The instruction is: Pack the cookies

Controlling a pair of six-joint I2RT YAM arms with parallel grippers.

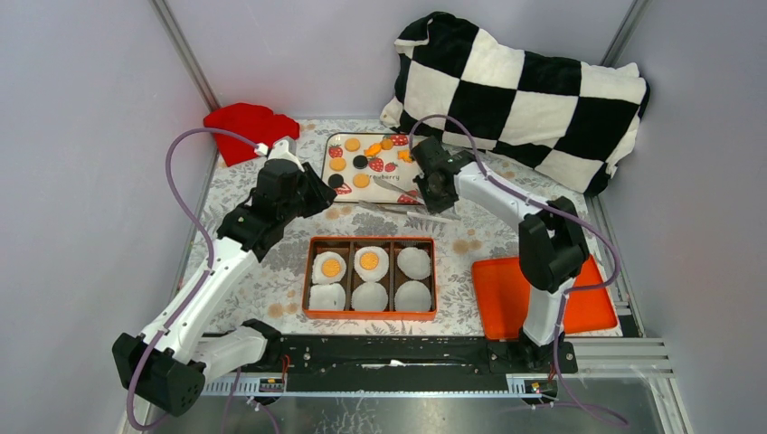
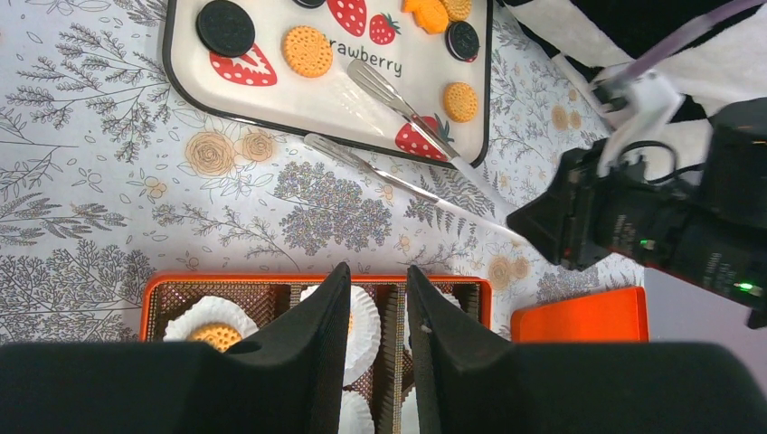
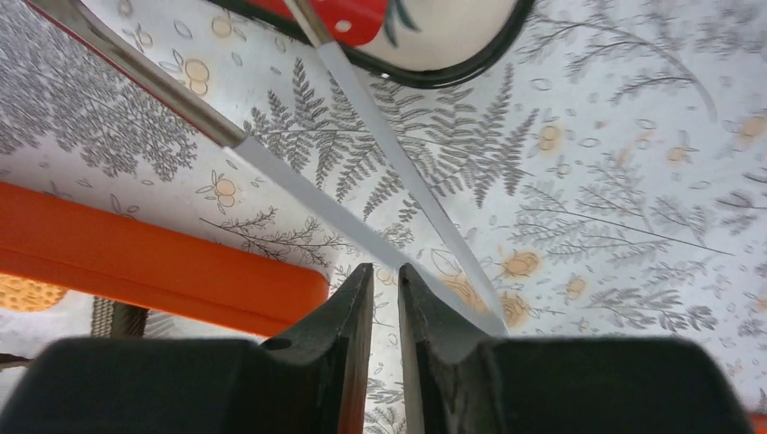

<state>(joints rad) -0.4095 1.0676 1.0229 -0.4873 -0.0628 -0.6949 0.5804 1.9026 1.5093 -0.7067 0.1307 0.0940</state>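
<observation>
Several cookies, orange (image 1: 361,180) and black (image 1: 360,162), lie on the white strawberry-print tray (image 1: 326,170); they show closer in the left wrist view (image 2: 307,51). The orange box (image 1: 307,280) holds white paper cups; two back cups each hold an orange cookie (image 1: 331,267), (image 1: 369,260). Metal tongs (image 1: 402,197) lie on the cloth with only one tip on the tray. My left gripper (image 2: 378,271) hovers above the box's back edge, jaws a narrow gap apart, empty. My right gripper (image 3: 385,268) sits just above the tongs' (image 3: 298,185) joined end, jaws a narrow gap apart, nothing between them.
An orange lid (image 1: 506,298) lies right of the box. A red cloth (image 1: 244,127) lies at the back left and a black-and-white checkered pillow (image 1: 516,90) at the back right. Grey walls close in both sides.
</observation>
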